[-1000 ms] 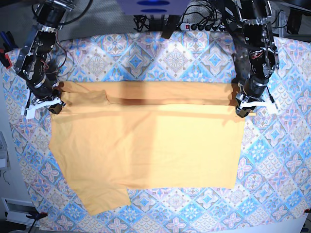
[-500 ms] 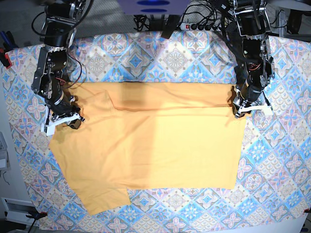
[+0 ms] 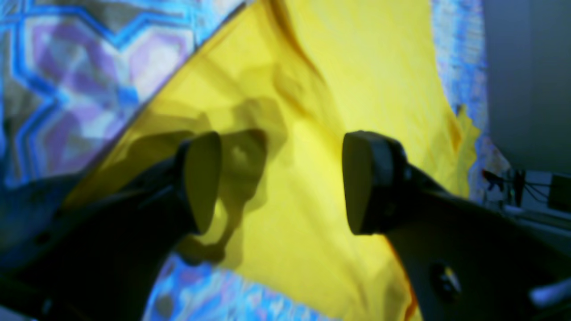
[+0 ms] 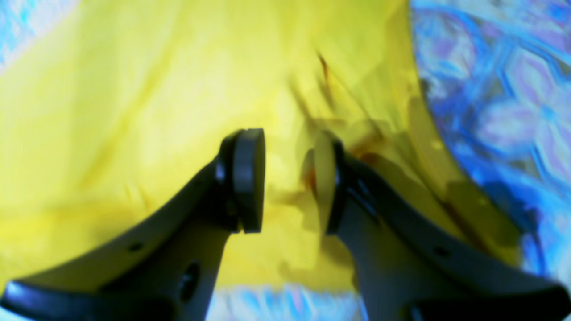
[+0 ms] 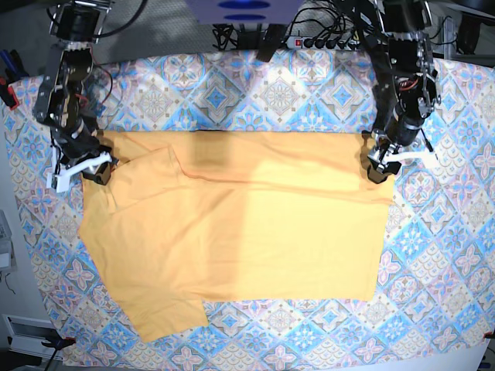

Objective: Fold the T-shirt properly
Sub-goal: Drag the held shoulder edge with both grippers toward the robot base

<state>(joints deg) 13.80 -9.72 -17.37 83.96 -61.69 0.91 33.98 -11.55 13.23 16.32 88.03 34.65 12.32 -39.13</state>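
Lying flat on the patterned cloth (image 5: 309, 85), the T-shirt (image 5: 255, 232) is released; left gripper (image 3: 281, 183) gapes wide, right gripper (image 4: 287, 183) narrowly parted, both empty.

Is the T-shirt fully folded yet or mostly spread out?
Mostly spread. The T-shirt lies flat across the patterned cloth, only its top edge turned over, one sleeve sticking out at the bottom.

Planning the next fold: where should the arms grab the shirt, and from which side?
Probably the near hem of the shirt, one arm per corner, coming in from the front edge. That hem lies flat and straight on the cloth; the loose sleeve at the near-left corner sticks out, so grip the body corner beside it. Both grippers look open now.
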